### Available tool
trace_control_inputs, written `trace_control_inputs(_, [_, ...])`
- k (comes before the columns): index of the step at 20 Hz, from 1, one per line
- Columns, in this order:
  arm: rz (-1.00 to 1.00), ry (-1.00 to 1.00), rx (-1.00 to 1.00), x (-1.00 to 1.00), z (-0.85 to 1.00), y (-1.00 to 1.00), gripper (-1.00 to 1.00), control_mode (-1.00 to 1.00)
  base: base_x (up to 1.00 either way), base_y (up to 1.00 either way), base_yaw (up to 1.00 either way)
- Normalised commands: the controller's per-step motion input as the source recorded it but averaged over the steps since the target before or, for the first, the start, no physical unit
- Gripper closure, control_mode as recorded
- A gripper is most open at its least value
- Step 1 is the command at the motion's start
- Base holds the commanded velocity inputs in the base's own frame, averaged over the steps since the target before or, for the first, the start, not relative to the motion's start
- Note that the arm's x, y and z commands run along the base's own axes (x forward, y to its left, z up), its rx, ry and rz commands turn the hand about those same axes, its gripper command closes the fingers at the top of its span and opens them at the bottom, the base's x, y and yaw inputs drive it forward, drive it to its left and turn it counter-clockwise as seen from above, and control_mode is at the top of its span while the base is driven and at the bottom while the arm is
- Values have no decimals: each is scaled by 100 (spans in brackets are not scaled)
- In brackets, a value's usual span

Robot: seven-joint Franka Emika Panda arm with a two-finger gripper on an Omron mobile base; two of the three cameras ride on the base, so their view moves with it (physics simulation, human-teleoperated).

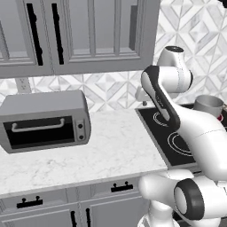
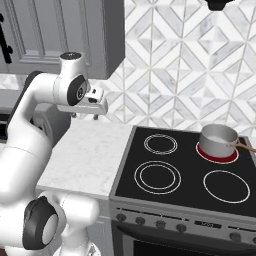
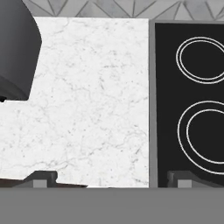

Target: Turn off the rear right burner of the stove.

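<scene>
The rear right burner [image 2: 217, 152] is seen glowing red under a small pot [image 2: 218, 138] at the right of the right base view, on the stove [image 2: 150, 192]. Its knob, presumably among the small rigid ones [image 2: 181, 227] on the grey front panel, is judged stiff, to be pinched across and twisted. The gripper [image 2: 85, 116] hangs over the counter [image 2: 80, 155], fingers spread wide, empty.

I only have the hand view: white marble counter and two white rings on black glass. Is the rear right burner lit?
Observer: Yes. In the right base view the rear right burner has a glowing red rim.
Operator: Anything on it?
Observer: A grey metal pot stands on it.
Operator: Where are the knobs?
Observer: Small dark knobs line the grey front panel of the glossy black glass stove, lower and to the right of the open gripper.
</scene>
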Motion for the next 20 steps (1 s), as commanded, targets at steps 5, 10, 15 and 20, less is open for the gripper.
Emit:
trace_control_inputs(5, [0,0,0,0,0,0,-100,100,9,33,-1])
trace_control_inputs(10, [0,0,0,0,0,0,-100,100,9,15,0])
trace_control_inputs(15, [0,0,0,0,0,0,-100,100,28,0,0])
trace_control_inputs(20, [0,0,0,0,0,0,-100,100,20,-1,0])
